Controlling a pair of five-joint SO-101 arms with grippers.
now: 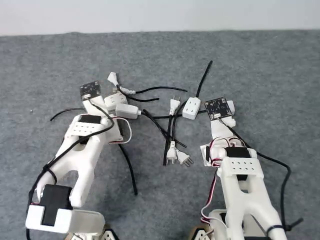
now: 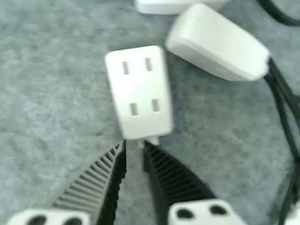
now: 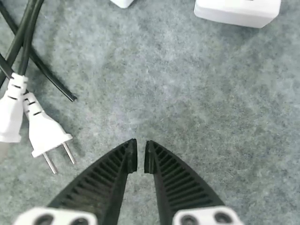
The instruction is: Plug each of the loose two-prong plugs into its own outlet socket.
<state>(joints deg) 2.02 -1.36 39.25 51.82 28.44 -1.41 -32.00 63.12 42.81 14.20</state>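
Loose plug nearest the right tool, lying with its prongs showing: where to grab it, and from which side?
Likely the white moulded body of the two-prong plug, just behind the prongs, pinched across its width. Come from above: it lies flat on the carpet, and a second plug lies close alongside. Leave the prongs free for insertion.

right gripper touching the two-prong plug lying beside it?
Apart. The right wrist view shows bare carpet between the right gripper and the nearest plug, prongs included.
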